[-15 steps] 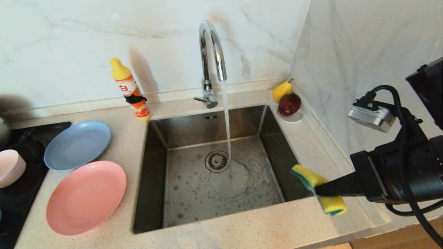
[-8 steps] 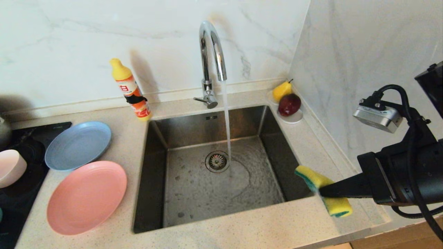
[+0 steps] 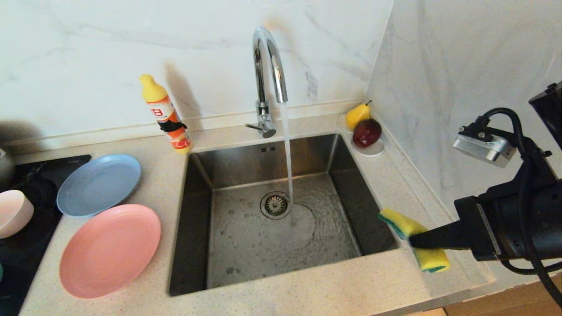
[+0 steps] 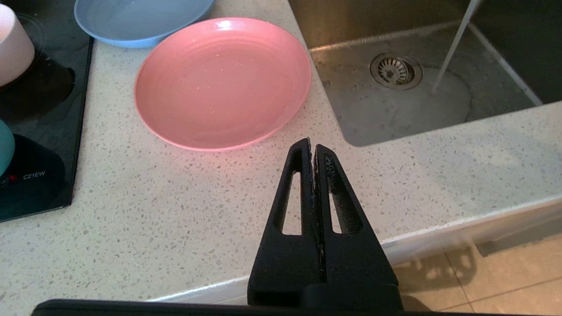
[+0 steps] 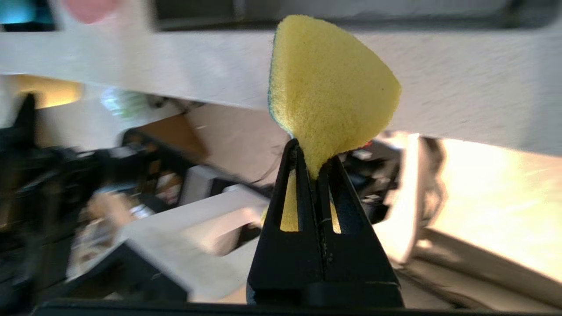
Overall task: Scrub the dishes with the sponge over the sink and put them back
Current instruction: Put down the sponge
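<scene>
The steel sink (image 3: 197, 210) has water running from its chrome tap (image 3: 268, 66) next to the drain. My right gripper (image 3: 413, 240) hangs over the counter at the sink's near right corner, shut on the yellow and green sponge (image 3: 432, 259), whose foam bulges past the gripper (image 5: 312, 156) as a yellow sponge (image 5: 329, 83). Left of the sink lie the pink plate (image 3: 109, 250) and the grey-blue plate (image 3: 99, 184). A pale pink bowl (image 3: 13, 213) and a teal bowl (image 4: 3, 147) stand on the hob. My left gripper (image 4: 311, 145) is shut and empty, above the counter's front edge near the pink plate (image 4: 221, 81).
An orange detergent bottle (image 3: 167, 116) stands behind the sink's left corner. A white saucer (image 3: 372, 150) with a pear and a red fruit sits at the back right, against the marble side wall. The black hob (image 3: 30, 245) takes up the far left.
My right gripper has drifted slightly to the right with the sponge in it. Water keeps running; the plates and bowls have not moved.
</scene>
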Robot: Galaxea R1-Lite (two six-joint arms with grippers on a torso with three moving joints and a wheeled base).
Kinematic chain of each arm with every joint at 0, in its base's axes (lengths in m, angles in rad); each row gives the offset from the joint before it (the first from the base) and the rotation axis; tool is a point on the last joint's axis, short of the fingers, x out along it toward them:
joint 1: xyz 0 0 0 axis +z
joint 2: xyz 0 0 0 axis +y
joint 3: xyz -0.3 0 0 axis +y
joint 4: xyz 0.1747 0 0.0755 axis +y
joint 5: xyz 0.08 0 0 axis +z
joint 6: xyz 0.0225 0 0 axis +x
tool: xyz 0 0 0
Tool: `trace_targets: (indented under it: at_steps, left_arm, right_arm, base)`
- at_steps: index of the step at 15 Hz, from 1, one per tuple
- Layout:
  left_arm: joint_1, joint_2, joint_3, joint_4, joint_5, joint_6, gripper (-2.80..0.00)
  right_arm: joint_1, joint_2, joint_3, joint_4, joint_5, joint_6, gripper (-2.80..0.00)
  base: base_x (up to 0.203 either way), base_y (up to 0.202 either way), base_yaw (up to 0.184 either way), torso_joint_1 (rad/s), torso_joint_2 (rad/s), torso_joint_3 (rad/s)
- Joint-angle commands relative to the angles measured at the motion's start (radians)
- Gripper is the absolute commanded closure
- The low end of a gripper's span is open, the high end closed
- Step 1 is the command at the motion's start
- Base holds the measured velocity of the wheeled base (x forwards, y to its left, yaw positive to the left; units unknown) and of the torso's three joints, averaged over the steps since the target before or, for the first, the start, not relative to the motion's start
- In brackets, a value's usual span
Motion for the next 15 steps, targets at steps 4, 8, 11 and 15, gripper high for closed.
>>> trace_targets:
  at_steps: [4, 8, 11, 15]
  left_arm:
    - [0.0, -0.002, 0.006, -0.001, 0.0, -0.001, 0.0]
    - [0.0, -0.002, 0.006, -0.001, 0.0, -0.001, 0.0]
    - [0.0, -0.002, 0.007, -0.001, 0.0, -0.001, 0.0]
    - [0.0, -0.002, 0.008, -0.001, 0.0, -0.001, 0.0]
  right_arm:
    - [0.006, 0.003, 0.05, 0.002, -0.133, -0.057, 0.0]
    - [0.016, -0.003, 0.152, -0.009, -0.339, -0.137, 0.0]
    - [0.026, -0.001, 0.265, -0.129, -0.487, -0.196, 0.0]
    - [0.048, 0.019, 0.475, -0.354, -0.649, -0.278, 0.0]
  base:
    - [0.0, 0.0, 0.0, 0.0, 0.0, 0.0]
    - [0.0, 0.0, 0.0, 0.0, 0.0, 0.0]
    - [0.0, 0.0, 0.0, 0.0, 0.0, 0.0]
    - [0.0, 0.0, 0.0, 0.0, 0.0, 0.0]
